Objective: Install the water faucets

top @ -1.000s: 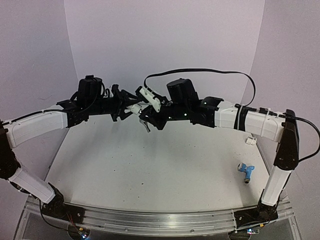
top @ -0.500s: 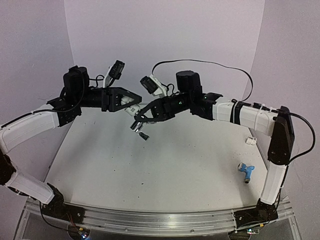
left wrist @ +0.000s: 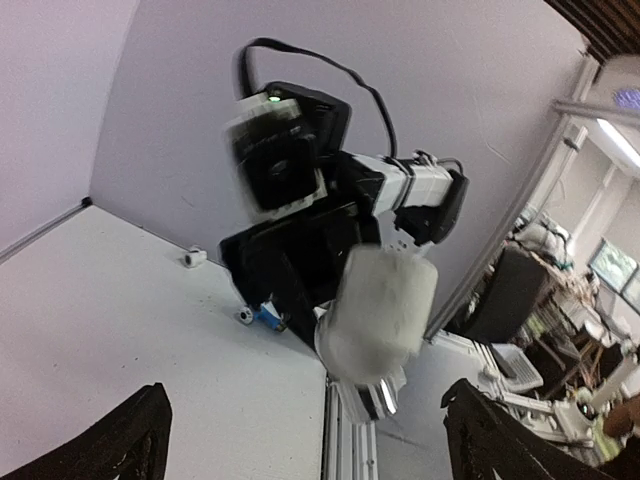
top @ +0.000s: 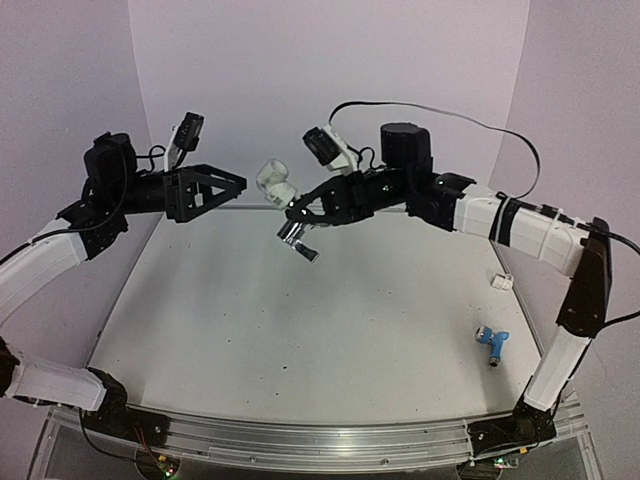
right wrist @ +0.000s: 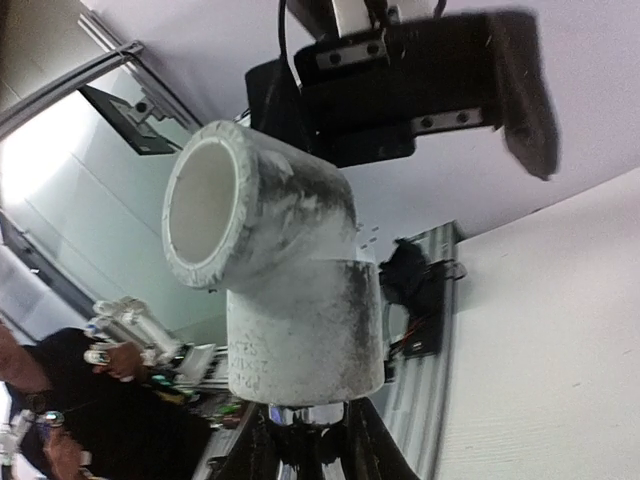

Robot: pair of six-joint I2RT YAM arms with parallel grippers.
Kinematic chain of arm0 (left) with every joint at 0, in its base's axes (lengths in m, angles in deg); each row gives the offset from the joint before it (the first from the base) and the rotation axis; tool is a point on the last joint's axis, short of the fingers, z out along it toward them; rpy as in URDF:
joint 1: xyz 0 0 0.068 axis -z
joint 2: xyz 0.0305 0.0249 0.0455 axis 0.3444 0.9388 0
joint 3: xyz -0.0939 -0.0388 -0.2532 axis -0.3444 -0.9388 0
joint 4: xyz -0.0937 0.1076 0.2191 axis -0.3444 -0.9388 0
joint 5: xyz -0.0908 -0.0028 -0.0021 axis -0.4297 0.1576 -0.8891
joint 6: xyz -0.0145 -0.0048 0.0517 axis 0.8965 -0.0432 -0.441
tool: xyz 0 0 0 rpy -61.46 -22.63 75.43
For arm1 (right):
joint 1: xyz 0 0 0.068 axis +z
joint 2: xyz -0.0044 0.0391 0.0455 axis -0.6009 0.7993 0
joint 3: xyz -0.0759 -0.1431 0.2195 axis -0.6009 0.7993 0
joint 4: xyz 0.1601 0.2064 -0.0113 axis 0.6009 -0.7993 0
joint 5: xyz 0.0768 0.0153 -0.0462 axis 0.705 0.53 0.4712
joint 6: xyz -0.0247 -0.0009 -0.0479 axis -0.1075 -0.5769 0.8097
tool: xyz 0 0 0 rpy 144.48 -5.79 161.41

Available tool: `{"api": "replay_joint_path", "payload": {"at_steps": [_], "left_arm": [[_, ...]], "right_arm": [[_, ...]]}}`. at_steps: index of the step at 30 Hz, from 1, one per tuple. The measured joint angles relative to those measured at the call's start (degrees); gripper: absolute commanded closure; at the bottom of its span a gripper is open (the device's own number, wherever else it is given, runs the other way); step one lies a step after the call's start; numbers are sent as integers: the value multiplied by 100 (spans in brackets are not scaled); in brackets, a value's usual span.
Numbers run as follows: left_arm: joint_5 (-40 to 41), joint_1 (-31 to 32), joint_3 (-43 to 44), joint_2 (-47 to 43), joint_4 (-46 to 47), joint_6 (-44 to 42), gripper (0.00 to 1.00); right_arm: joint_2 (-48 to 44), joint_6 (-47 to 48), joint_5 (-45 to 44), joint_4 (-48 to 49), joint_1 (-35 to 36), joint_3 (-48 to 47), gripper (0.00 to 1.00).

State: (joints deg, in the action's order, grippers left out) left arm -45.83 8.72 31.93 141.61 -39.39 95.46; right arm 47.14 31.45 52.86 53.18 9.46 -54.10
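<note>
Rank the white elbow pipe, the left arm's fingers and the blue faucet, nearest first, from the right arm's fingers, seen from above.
1. White elbow pipe: just up-left, on the silver faucet the right fingers grip.
2. Left fingers: further left, apart.
3. Blue faucet: far right, on the table.

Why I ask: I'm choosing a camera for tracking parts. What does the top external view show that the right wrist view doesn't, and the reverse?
Only top external: the blue faucet lying on the right side of the table, and a small white fitting beyond it. Only right wrist: the open bore of the white elbow and the grey scuffs on it. Both: the right gripper shut on the silver faucet, with the white elbow at its end, and the open, empty left gripper opposite.
</note>
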Motion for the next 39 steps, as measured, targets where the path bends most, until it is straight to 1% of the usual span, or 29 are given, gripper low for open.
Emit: {"api": "replay_joint_path", "payload": {"at_steps": [2, 4, 6, 7, 8, 9, 10, 13, 15, 16, 19, 24, 26, 30, 32, 33, 34, 36, 37, 38, 39], "left_arm": [[551, -146, -243, -404, -101, 372, 0], [1266, -142, -498, -883, -238, 883, 1], [1821, -125, -544, -1178, -463, 1340, 3], [2396, -116, -507, -1296, -695, 1867, 2], [2577, -116, -490, -1309, -769, 2098, 1], [2887, -116, -444, -1263, -909, 2649, 0], [3005, -116, -435, -1217, -951, 2911, 0], [3141, -114, -435, -654, -960, 4242, 0], [3145, -48, -437, -289, -931, 4636, 0], [3165, 24, -437, -66, -935, 4824, 0], [3202, 306, -439, 247, -907, 5145, 0], [3202, 608, -437, 426, -634, 5407, 2], [3195, 682, -435, 584, -417, 5477, 9], [3101, 728, -420, 857, -232, 5416, 34], [3016, 737, -332, 981, -186, 5316, 41], [2968, 741, -273, 1036, -142, 5180, 47], [2922, 750, -223, 1075, -107, 5060, 57], [2649, 758, -87, 1158, -35, 4470, 73], [2505, 754, -4, 1202, -72, 4092, 78], [2406, 730, 31, 1235, -92, 3932, 85], [2124, 675, 136, 1300, -96, 3368, 87]], "right_arm": [[-304, 826, -507, -621, -120, -2, 100], [-640, 1683, -1342, -1141, -199, 57, 100], [-866, 2295, -2020, -1384, -195, 162, 100], [-1040, 2774, -2625, -1532, -140, 295, 100], [-1119, 3049, -2973, -1600, -94, 374, 100], [-1217, 3471, -3617, -1633, 7, 527, 100], [-1241, 3676, -3910, -1652, 63, 588, 100], [-1222, 4791, -5536, -1674, 446, 896, 100], [-1143, 5136, -5978, -1714, 560, 911, 100], [-1049, 5425, -6376, -1703, 662, 911, 100], [-872, 5812, -6905, -1705, 802, 909, 100], [-726, 6065, -7230, -1716, 916, 863, 100], [-612, 6140, -7357, -1687, 957, 721, 100], [-542, 6107, -7359, -1685, 970, 573, 100], [-501, 6039, -7344, -1714, 979, 490, 100], [-476, 5995, -7322, -1735, 977, 450, 100], [-459, 5956, -7291, -1738, 979, 431, 100], [-417, 5799, -7121, -1799, 979, 341, 100], [-411, 5685, -7038, -1858, 975, 291, 100], [-411, 5611, -6975, -1899, 957, 264, 100], [-411, 5377, -6653, -2039, 846, 184, 100]]}}
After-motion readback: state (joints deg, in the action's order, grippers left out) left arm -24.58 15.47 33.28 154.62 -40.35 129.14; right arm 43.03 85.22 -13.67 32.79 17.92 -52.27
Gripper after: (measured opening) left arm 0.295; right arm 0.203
